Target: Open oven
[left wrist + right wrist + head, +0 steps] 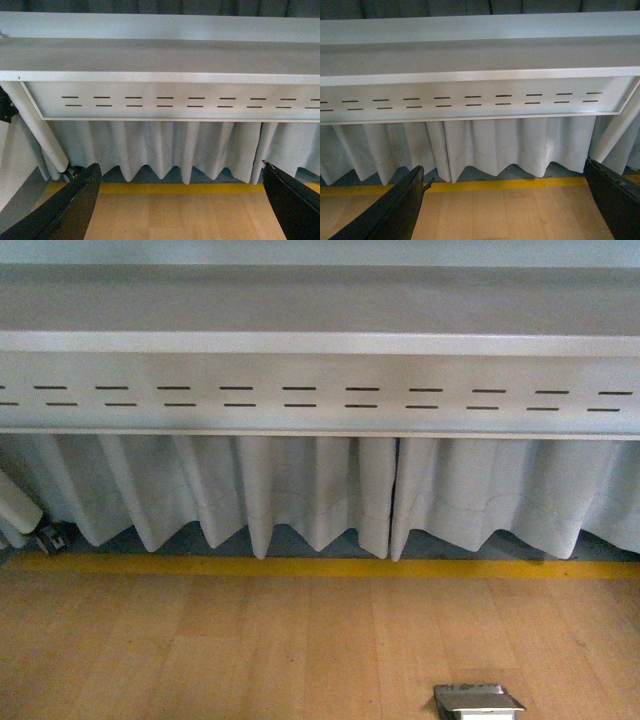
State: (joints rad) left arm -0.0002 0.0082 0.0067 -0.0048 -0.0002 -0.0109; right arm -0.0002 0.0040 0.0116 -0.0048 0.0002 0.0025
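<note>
Wood floor (pixel 180 215) between the jaws; yellow stripe (pixel 180 188) just past them. Beyond: pleated white curtain (pixel 165 145) under slotted grey panel (pixel 175 102) (two slot rows).

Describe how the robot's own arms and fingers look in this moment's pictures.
The left fingers are plain matte black: broad slabs tapering to blunt tips, seen in the left wrist view. The right fingers look the same in the right wrist view. No cables, markings or arm links are visible, and the front view shows neither arm.
</note>
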